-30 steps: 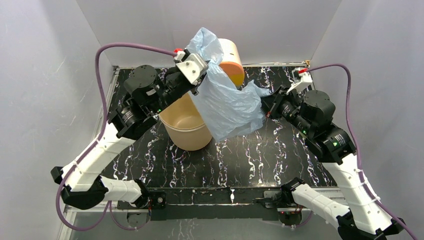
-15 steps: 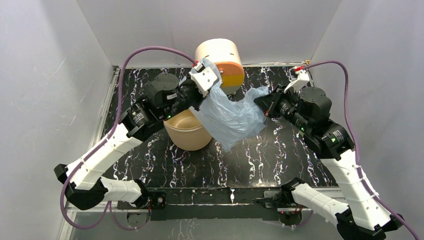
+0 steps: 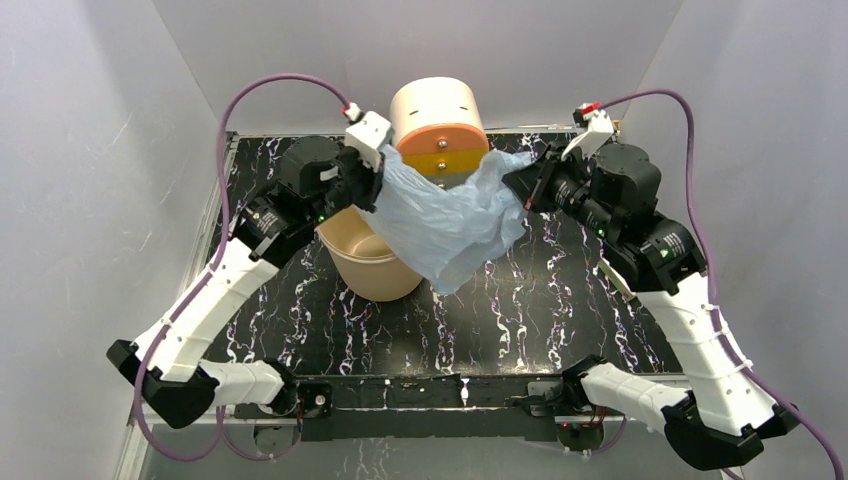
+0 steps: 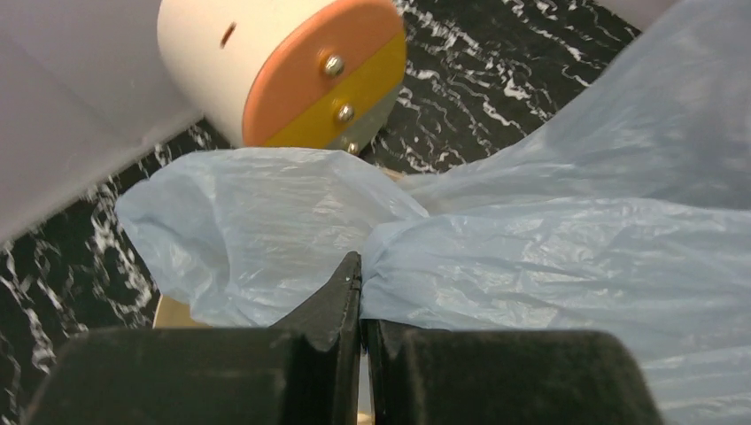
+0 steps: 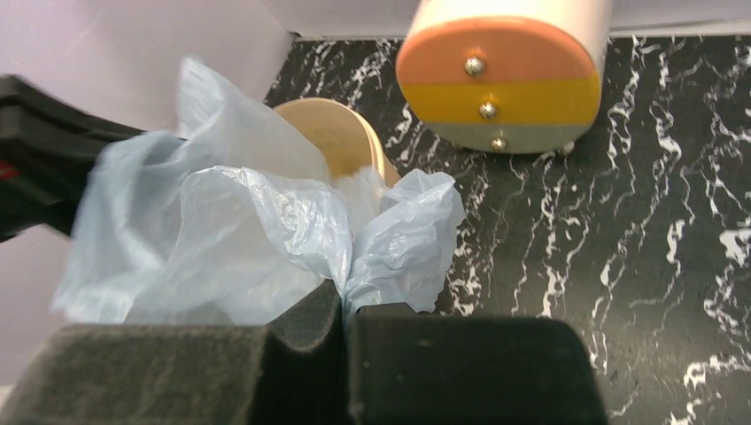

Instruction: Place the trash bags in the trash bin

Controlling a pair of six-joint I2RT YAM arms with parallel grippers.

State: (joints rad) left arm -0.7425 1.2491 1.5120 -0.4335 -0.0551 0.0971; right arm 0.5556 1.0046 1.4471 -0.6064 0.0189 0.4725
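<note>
Trash bag (image 3: 450, 215): pale-blue film held clear of the tabletop (image 3: 520, 320), stretched between the left end effector (image 3: 373, 188) and right end effector (image 3: 518, 186), each pinched shut on an upper corner. Its long axis runs left to right, just in front of the cream cylinder (image 3: 437, 115). Trash bin (image 3: 362, 262): upright, mouth open, directly beneath the left end effector and well apart from the right one, with only the bag's left margin overlapping its rim. Judgement: the left arm is nearer, and the bag's bulk must travel leftward and down to enter.
</note>
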